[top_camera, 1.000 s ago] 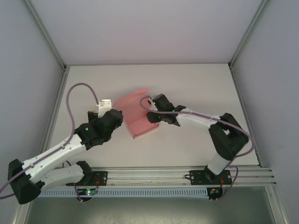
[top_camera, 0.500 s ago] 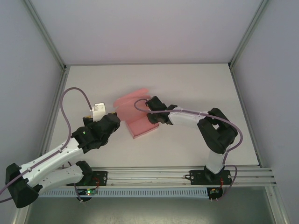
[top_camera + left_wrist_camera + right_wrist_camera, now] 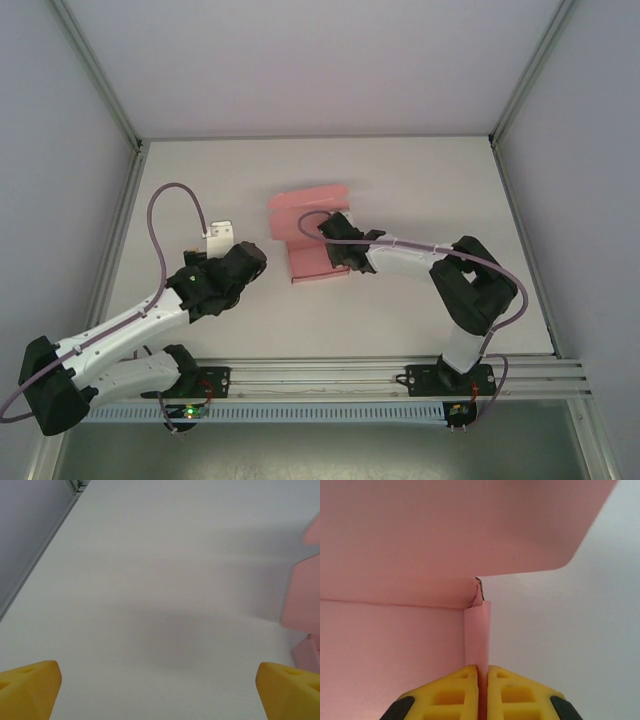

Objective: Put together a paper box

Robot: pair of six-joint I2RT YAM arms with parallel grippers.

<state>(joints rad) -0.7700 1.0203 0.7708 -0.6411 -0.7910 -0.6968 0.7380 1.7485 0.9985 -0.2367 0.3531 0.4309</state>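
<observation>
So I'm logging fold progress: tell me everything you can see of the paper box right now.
The paper box is plain pink thin card, partly folded. Its shallow base lies on the white table near the middle, and a broad flap with a rounded corner is raised at the far side. The right gripper is shut on a narrow upright strip at the box's right edge. The left gripper is open and apart from it.

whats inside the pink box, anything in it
Nothing shows inside the paper box: the floor in view is bare pink card. The right gripper is shut on one side wall, and from above it covers the corner there, so that bit is hidden.
</observation>
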